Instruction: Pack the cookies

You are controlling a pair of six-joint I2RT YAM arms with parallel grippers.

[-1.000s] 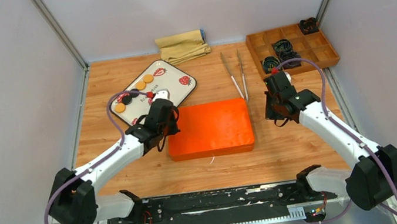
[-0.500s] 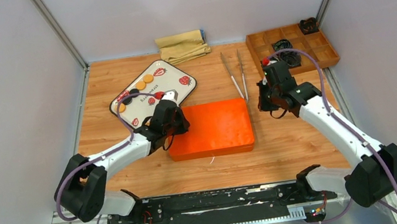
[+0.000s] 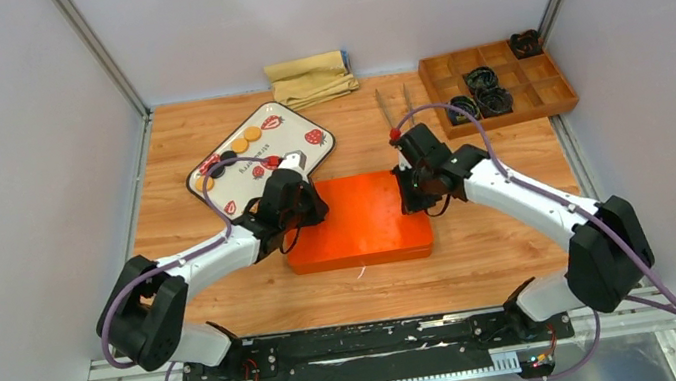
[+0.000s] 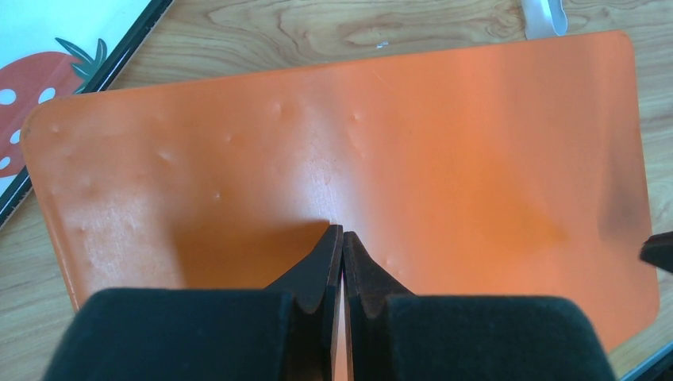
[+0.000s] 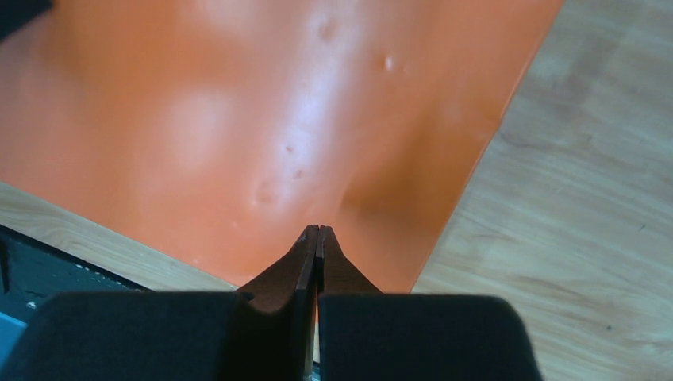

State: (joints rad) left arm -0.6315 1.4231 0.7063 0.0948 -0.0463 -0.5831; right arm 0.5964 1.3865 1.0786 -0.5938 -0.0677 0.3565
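An orange box (image 3: 359, 223) lies flat on the wooden table (image 3: 228, 293), nearest the arm bases, lid shut, its surface dotted with small dimples. Both arms reach over it from either side. The left fingers (image 4: 336, 244) are pressed together, their tips low over the middle of the lid towards its left side. Whether they touch it cannot be told. The right fingers (image 5: 311, 243) are likewise pressed together, tips above the lid near its right edge, holding nothing.

Beyond the box to the left sits a white tray (image 3: 290, 135) printed with strawberries, set at a slant. The cookies (image 3: 238, 145) rest on it: golden-orange ones along its far-left edge, with a couple of black ones between them. None is in the box or in either arm's grasp.

Further back, right of the tray, a pair of metal tweezers (image 3: 383, 103) shows past the right arm. At the far edge lie a folded beige cloth (image 3: 310, 78) and, to the right, a wooden organizer (image 3: 541, 84) with black items in some compartments.
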